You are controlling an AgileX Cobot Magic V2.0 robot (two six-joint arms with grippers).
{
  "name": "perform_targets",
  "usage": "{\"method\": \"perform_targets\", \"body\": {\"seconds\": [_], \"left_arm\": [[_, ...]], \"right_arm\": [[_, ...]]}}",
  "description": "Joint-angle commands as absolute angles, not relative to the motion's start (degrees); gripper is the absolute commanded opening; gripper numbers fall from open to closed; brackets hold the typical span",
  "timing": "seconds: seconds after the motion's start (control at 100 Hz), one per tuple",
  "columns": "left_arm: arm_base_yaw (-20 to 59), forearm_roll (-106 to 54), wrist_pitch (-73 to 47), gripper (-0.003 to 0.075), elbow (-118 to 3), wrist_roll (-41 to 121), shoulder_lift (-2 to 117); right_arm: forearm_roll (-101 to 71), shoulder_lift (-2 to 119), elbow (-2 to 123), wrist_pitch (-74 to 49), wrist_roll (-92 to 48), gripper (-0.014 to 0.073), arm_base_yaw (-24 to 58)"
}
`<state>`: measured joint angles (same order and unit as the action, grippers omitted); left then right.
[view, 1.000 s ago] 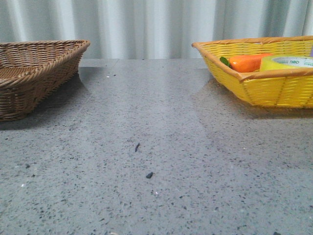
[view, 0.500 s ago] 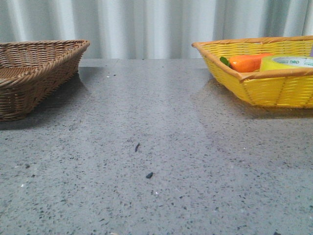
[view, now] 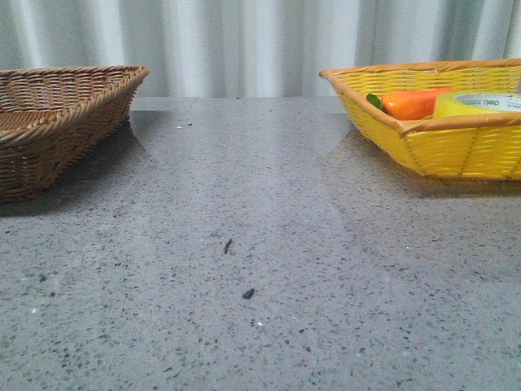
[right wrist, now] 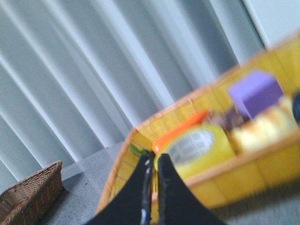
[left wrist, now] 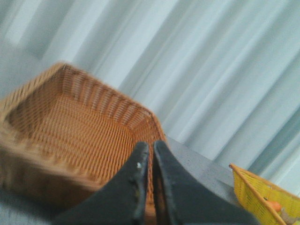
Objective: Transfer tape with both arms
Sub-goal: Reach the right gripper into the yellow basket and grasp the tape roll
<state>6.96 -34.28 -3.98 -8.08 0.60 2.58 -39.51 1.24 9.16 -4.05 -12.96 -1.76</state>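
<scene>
Over the worktop [view: 260, 244] nothing has shifted since a second ago: tape [view: 480, 103] lies in its basket [view: 423, 147], both arms' fingers clenched empty, grasp not begun.

Lab-style test bench — speckled grey table [view: 269, 244], pleated curtain [view: 244, 45] backdrop

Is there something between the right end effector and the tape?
Only the yellow basket's near wall: the tape lies behind it, beside the carrot. From above nothing visible covers it. The right end effector is shut.
</scene>
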Motion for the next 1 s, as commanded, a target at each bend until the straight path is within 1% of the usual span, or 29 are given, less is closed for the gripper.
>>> {"method": "perform_targets", "body": {"seconds": [0.0,0.04,0.09,0.13,0.14,0.16,0.19,0.2,0.21,0.26,0.28,0.31,0.33,0.37,0.59,0.72,0.82,0.99], "left_arm": [[7.41,-27.03,-4.88,-0.0020,-15.32,1.08,7.95],[7.41,-24.54,-7.44,-0.0016,-18.78,1.08,11.11],[7.41,-22.73,-11.08,0.0016,-22.95,1.23,15.14],[7.41,-22.76,-13.82,0.0082,-26.37,1.42,18.69],[7.41,-22.76,-14.58,0.0110,-26.92,1.46,19.30],[7.41,-22.76,-15.30,0.0141,-28.52,1.72,21.09],[7.41,-22.76,-17.20,0.0226,-31.10,2.65,23.41],[7.41,-22.76,-17.60,0.0244,-31.60,2.86,24.57],[7.41,-22.76,-18.33,0.0278,-32.10,3.08,25.14],[7.41,-22.76,-21.04,0.0379,-35.87,3.26,28.77],[7.41,-22.76,-22.14,0.0410,-36.71,3.26,30.15],[7.41,-22.88,-23.53,0.0436,-38.67,3.44,31.78],[7.41,-23.08,-24.31,0.0445,-39.67,3.85,32.89],[7.58,-23.36,-25.08,0.0442,-41.04,4.41,34.75],[14.02,-23.47,-23.04,0.0386,-43.55,4.68,37.90],[17.24,-23.47,-22.67,0.0384,-43.55,5.60,37.90],[18.86,-23.47,-22.67,0.0384,-43.55,5.60,37.90],[19.34,-23.47,-23.20,0.0384,-43.55,5.60,37.90]], "right_arm": [[-33.54,7.17,16.69,-4.69,-13.22,-0.0060,-2.08],[-32.31,9.76,19.91,-6.62,-13.22,-0.0053,-2.08],[-31.51,13.70,24.01,-10.90,-13.33,-0.0023,-2.08],[-31.08,17.28,27.70,-14.12,-13.32,0.0027,-2.08],[-30.80,18.48,28.35,-15.45,-13.32,0.0038,-2.08],[-30.51,19.66,30.26,-17.54,-13.46,0.0074,-2.08],[-30.10,22.59,32.76,-20.07,-13.48,0.0144,-1.96],[-30.09,23.10,33.97,-20.63,-13.48,0.0159,-1.95],[-30.09,24.13,34.58,-21.58,-13.48,0.0174,-1.63],[-30.01,27.64,38.59,-24.59,-13.48,0.0302,-0.71],[-30.01,29.11,40.31,-26.04,-13.48,0.0333,-0.28],[-30.01,31.17,42.57,-27.92,-13.57,0.0399,0.31],[-30.01,32.71,44.34,-29.40,-13.57,0.0426,0.74],[-29.95,35.47,47.81,-32.63,-13.57,0.0443,1.49],[-28.13,55.63,65.69,-50.18,-11.88,0.0378,2.45],[-21.75,67.40,74.94,-58.20,-7.21,0.0374,2.45],[-18.51,75.55,79.75,-60.62,-6.66,0.0374,2.45],[-16.54,85.16,84.09,-59.75,-5.70,0.0374,2.45]]}}
